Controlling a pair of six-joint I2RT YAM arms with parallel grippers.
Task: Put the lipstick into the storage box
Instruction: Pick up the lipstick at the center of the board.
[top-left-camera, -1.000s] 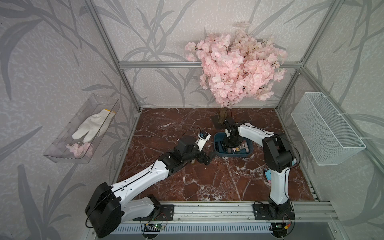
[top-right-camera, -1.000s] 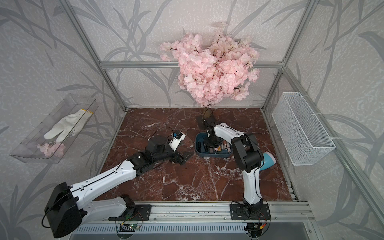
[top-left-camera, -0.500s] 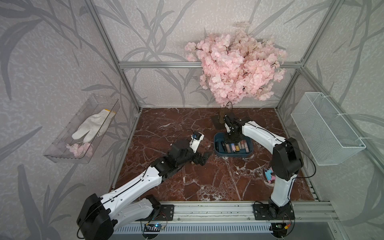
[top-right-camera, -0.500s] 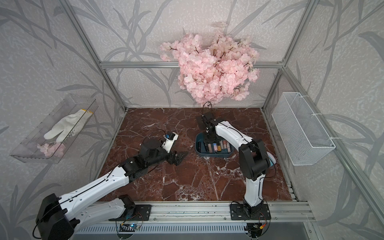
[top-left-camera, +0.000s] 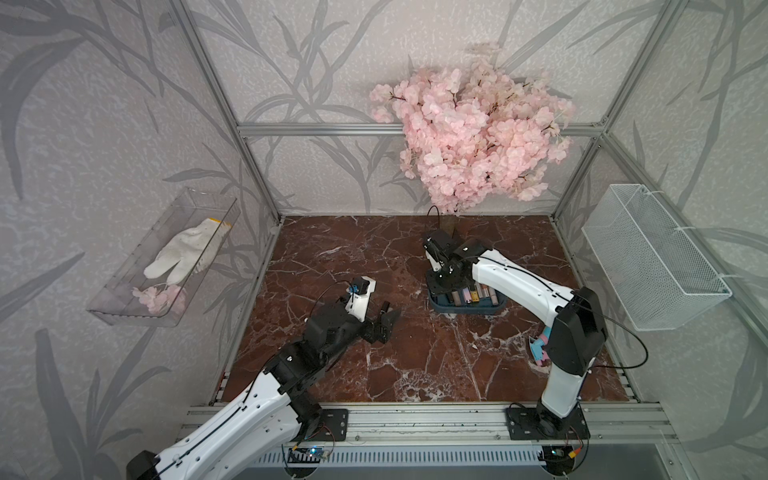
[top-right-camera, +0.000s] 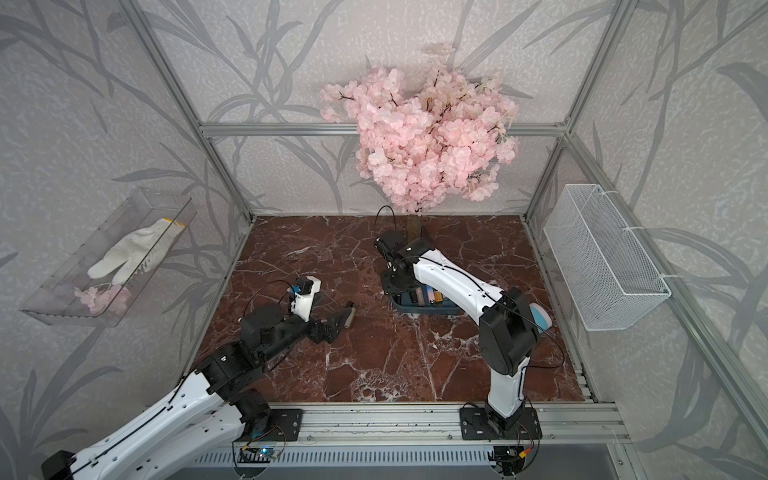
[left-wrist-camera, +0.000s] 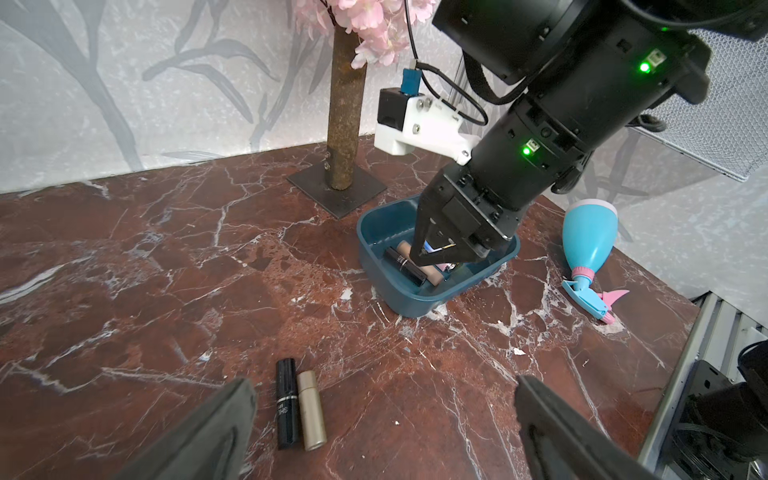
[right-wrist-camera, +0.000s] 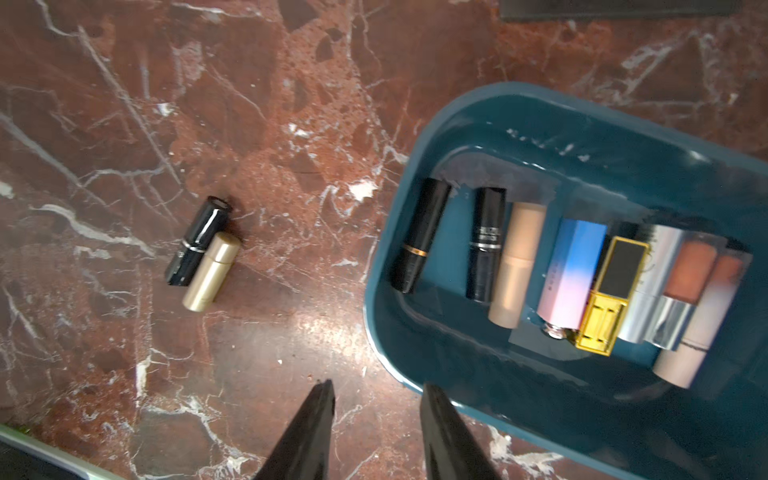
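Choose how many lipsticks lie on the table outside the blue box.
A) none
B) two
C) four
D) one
B: a black lipstick and a gold lipstick lie side by side on the table, outside the box; all the others are inside it.
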